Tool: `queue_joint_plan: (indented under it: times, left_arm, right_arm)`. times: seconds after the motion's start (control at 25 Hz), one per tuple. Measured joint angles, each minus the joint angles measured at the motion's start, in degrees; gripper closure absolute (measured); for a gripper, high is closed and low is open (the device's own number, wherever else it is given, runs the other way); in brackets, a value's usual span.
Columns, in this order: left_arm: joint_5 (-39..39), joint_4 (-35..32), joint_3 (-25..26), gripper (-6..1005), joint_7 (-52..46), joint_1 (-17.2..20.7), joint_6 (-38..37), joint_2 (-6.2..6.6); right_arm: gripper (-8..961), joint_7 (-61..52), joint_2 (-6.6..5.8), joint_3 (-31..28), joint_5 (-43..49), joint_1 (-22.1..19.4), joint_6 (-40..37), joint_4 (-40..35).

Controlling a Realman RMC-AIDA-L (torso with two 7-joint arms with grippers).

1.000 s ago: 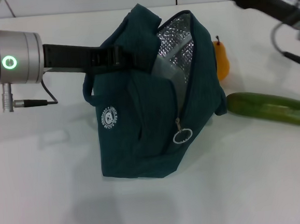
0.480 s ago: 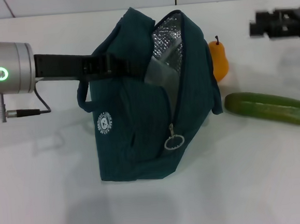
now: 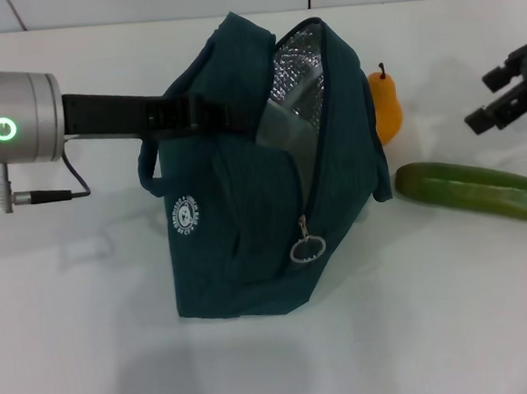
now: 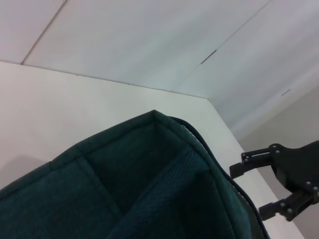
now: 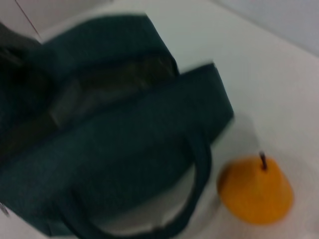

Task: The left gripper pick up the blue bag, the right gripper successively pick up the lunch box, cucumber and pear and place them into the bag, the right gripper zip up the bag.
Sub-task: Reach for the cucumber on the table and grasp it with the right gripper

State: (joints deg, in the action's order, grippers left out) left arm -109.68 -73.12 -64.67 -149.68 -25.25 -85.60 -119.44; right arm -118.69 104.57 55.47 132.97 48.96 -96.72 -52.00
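we see the bag [image 3: 256,216] standing on the white bench [image 3: 455,310], its mouth unzipped so the silver lining [image 3: 304,75] shows, with the zipper ring [image 3: 307,248] hanging on the front. the left gripper [image 3: 239,115] reaches in from the left at the bag's upper edge, its fingers closed on the fabric there and holding the top open. inside the mouth a pale, clear shape shows against the lining; we cannot tell what it is. the pear [image 3: 385,105] stands upright on the bench just beside the bag's right side, partly hidden by it. the cucumber [image 3: 475,191] lies flat on the bench to the right of the bag, nearer us than the pear and apart from it. the right gripper [image 3: 509,94] hovers above the bench at the right edge, beyond the cucumber and to the right of the pear, its fingers spread apart and holding nothing.
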Motion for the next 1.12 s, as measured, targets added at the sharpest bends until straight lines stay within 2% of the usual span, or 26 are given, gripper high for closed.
queue_joint_plan:
  times: [0.2, 0.32, 0.48, 0.68, 0.72, 0.92, 1.12]
  left_arm:
    - [-0.2, 0.0, 0.0, 966, 0.2, -0.1, 0.0, 0.00]
    - [-0.1, 0.7, 0.1, 966, 0.6, -0.1, 0.0, 0.00]
    - [0.0, 0.9, 0.0, 967, 0.7, -0.2, 0.0, -0.01]
    - [0.1, 0.9, -0.1, 967, 0.7, -0.2, 0.0, -0.01]
    - [0.8, 1.0, -0.1, 967, 0.7, -0.2, 0.0, -0.07]
    - [1.1, 1.1, -0.3, 967, 0.7, -0.2, 0.0, -0.09]
    - [1.2, 1.2, -0.3, 967, 0.7, -0.7, 0.0, -0.09]
  right_arm:
    - [74, -4.3, 3.57, 3.9, 10.8, 5.9, -1.6, -1.0]
    - [75, -4.6, 5.91, 4.5, 15.0, 7.6, -2.0, -1.2]
    - [78, -4.7, 7.75, 7.9, 16.8, 8.2, -1.1, -0.9]
    - [81, -4.7, 8.76, 10.7, 17.4, 7.9, 0.9, -0.5]
    - [82, -4.7, 9.36, 11.6, 18.2, 7.4, 2.7, -0.5]
    - [85, -4.6, 9.86, 13.1, 19.1, 7.0, 6.5, 1.3]
    - [89, -4.8, 10.31, 13.3, 20.3, 7.8, 9.6, 6.2]
